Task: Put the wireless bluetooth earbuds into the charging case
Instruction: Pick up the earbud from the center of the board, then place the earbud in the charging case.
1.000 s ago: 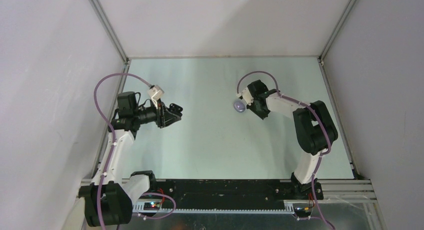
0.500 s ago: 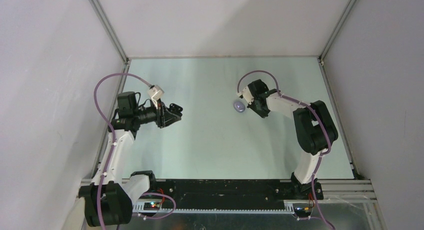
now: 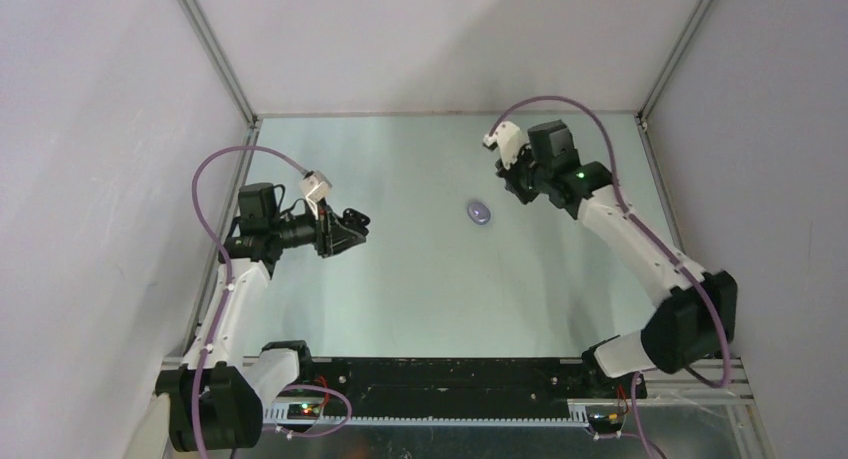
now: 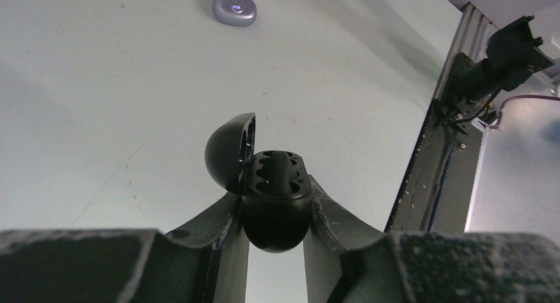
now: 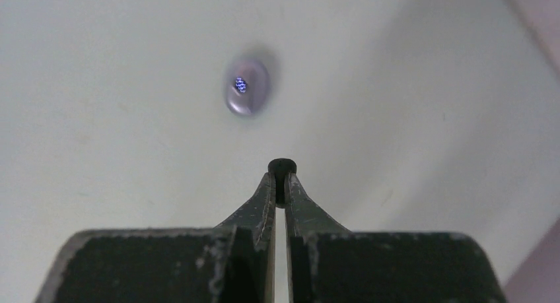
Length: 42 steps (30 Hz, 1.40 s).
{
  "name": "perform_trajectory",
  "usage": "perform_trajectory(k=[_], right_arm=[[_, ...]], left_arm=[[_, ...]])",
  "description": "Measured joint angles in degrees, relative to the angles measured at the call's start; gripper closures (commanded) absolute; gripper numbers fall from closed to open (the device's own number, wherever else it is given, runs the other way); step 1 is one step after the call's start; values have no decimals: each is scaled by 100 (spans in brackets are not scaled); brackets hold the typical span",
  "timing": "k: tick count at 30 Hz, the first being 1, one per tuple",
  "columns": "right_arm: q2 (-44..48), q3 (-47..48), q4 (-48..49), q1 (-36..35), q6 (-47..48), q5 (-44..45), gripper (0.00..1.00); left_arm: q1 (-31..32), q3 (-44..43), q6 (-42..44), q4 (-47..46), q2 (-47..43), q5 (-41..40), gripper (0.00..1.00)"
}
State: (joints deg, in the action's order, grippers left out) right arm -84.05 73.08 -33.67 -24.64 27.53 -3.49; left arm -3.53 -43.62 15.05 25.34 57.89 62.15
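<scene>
My left gripper [image 3: 350, 226] is shut on a black charging case [image 4: 276, 217], held off the table. Its lid [image 4: 229, 148] stands open and its sockets face the camera. My right gripper [image 5: 282, 179] is shut on a tiny glossy black earbud [image 5: 282, 166] that sticks out past the fingertips. In the top view that gripper [image 3: 510, 182] hangs above the table's back right. A pale purple case [image 3: 480, 213] lies closed on the table between the arms, apart from both grippers. The same purple case [image 5: 246, 85] shows ahead of the right fingers. No pale purple earbuds are in view.
Metal frame rails [image 3: 215, 54] and pale walls close in the green table [image 3: 420, 279] on three sides. A side rail [image 4: 441, 138] shows at the right of the left wrist view. Purple cables loop over both arms.
My right gripper has closed on the black earbud, and its arm has risen and swung back, away from the purple case. My left arm has barely moved.
</scene>
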Motion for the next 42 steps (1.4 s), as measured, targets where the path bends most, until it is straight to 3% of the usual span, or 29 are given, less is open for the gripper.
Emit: perform_trajectory(k=[11, 19, 27, 42], right_arm=[[1001, 533, 876, -603, -1209, -3261, 99], [645, 1274, 1517, -1021, -2474, -4859, 99], [562, 994, 2175, -1239, -3110, -5464, 99], [562, 299, 2457, -1502, -3012, -5480, 99]], left_arm=[[136, -654, 31, 101, -2, 608, 81], [1303, -1060, -426, -415, 55, 726, 81], [2024, -1043, -1652, -1502, 575, 732, 81], [2168, -470, -2671, -2798, 417, 1023, 82]])
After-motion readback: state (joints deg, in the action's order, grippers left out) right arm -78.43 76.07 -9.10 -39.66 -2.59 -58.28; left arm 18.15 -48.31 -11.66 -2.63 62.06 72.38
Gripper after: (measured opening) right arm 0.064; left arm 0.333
